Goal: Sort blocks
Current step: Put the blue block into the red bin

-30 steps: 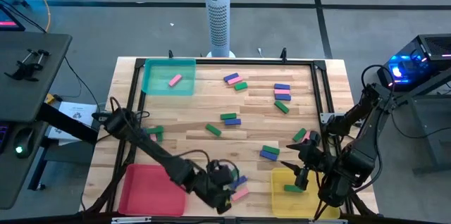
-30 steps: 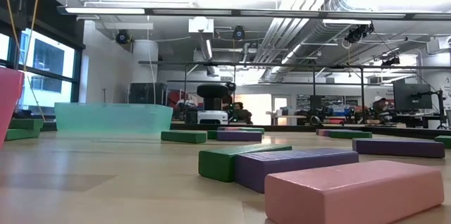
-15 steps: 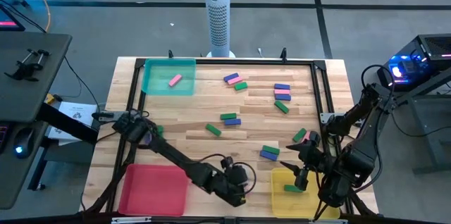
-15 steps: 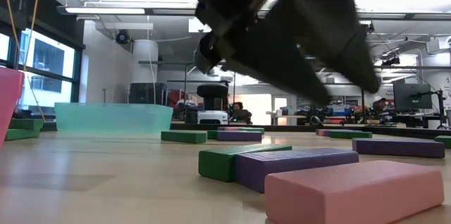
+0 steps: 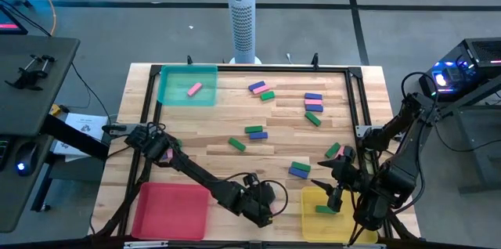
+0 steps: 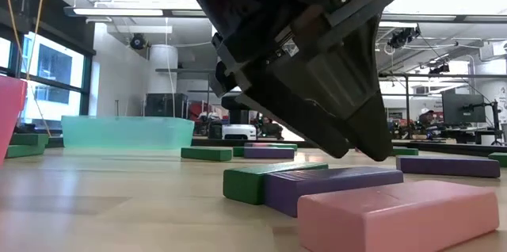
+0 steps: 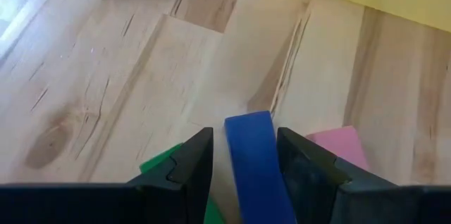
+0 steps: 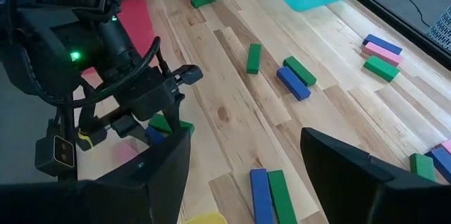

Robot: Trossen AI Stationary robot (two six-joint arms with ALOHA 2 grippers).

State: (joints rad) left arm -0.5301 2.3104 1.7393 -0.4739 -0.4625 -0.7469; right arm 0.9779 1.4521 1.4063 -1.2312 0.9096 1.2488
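Left wrist view has a blue block lying flat on the wooden table, running lengthwise between the two dark fingers of the left gripper. The fingers stand parted on either side of the block, a sliver of gap showing at each side, so nothing is clamped. A green block peeks out on one side of the fingers and a pink block on the other. From the high view, the left gripper is down at the table's near edge, between the red tray and the yellow tray, its arm stretched low from the left side. The right gripper hangs over the yellow tray, its fingers spread wide and holding nothing.
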